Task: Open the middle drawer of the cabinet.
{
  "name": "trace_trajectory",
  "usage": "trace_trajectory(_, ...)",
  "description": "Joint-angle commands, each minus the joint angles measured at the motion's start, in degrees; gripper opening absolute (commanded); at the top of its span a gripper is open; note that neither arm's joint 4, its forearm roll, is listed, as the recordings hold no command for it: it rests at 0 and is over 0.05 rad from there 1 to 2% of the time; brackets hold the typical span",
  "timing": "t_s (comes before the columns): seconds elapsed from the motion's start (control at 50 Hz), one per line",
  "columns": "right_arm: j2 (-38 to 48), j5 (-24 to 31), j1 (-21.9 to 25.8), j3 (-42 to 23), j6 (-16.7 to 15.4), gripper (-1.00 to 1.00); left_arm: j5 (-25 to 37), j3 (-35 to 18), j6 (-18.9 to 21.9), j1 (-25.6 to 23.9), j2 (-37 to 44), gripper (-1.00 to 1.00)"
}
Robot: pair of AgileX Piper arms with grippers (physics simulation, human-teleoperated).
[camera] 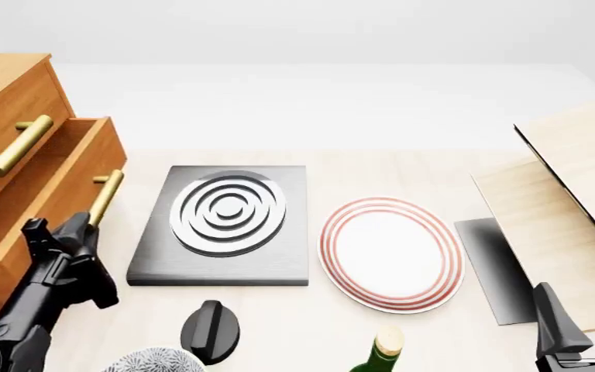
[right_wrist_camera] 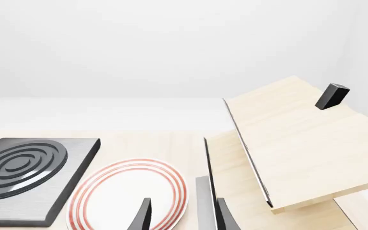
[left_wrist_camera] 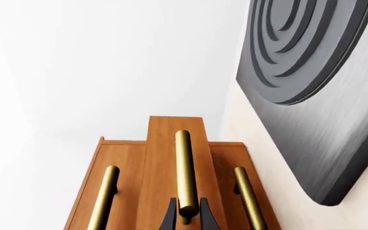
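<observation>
Two claws showing: left claw is gripping the brass bar handle of the orange-brown wooden middle drawer, which is standing pulled out from the tall orange-brown wooden cabinet at 9 o'clock on the counter. Right claw is hanging spread, empty, at 4 o'clock.

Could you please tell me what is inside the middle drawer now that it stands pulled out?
The middle drawer stands out from the cabinet, left gripper at its handle. Only bare wood shows inside; the part under the top drawer is hidden.
</observation>
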Motion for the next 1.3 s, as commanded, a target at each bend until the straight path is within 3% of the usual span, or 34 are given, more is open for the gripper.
trace_trajectory(0.02, -0.1, 0.0, -0.1, 0.0, 0.0, 1.0, -2.4, 1.8, 1.0, -0.7, -3.7, -1.0)
trace_trajectory(0.52, -0.1, 0.0, 0.0, 0.0, 0.0, 1.0, -2.4, 3.0, 1.4, -0.8, -5.8, -1.0)
trace_trajectory(0.54, -0.1, 0.0, -0.1, 0.0, 0.0, 1.0, -2.4, 3.2, 1.4, -0.8, -6.2, 1.0)
trace_trajectory(1.3, -0.1, 0.0, 0.0, 0.0, 0.0, 1.0, -2.4, 8.1, 1.7, -1.8, -13.5, 1.0)
